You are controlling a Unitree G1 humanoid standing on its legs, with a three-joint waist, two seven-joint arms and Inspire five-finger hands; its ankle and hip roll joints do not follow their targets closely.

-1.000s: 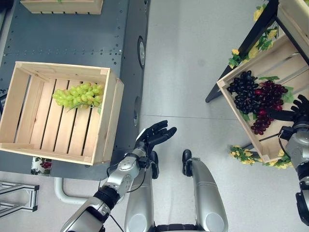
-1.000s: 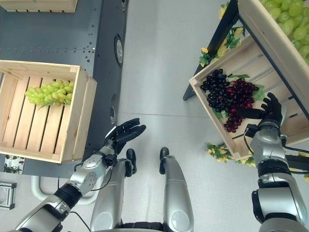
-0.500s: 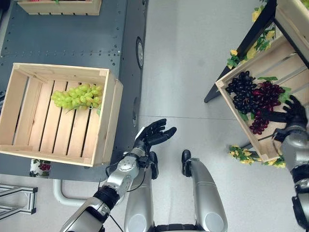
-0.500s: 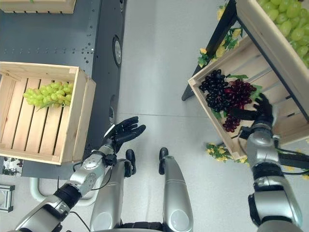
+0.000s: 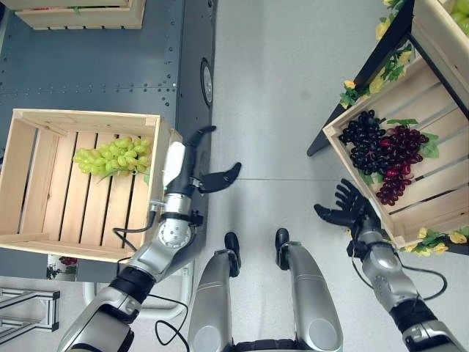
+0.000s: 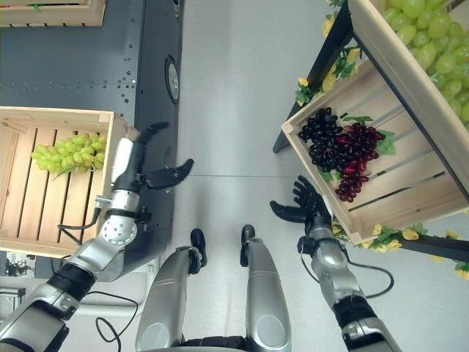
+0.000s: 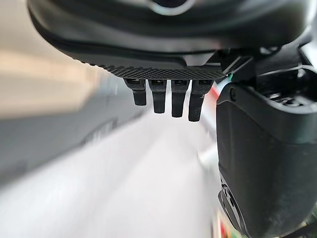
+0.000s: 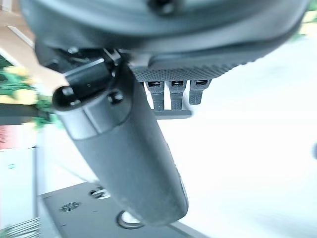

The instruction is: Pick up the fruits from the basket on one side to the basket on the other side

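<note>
Both hands empty, nothing in transit. Dark grapes [image 5: 366,144] and red grapes [image 5: 399,147] sit bunched together in the tilted right crate [image 5: 432,213]; green grapes [image 5: 110,154] already lie at the far end of the left crate [image 5: 44,235] on the dark bench [image 5: 95,73]. Right hand [image 5: 347,211] hovers over the floor just near-left of the right crate's corner, fingers spread and relaxed, touching nothing. Left hand [image 5: 192,165] is raised beside the left crate's right wall, fingers straight, thumb splayed, holding nothing. My read: step in hand is the left hand's reach for the green bunch. To do it well: come in over the crate's low near wall, not through it, target the green bunch's end nearest the hand, and close round the cluster body rather than single berries so it lifts whole.
</note>
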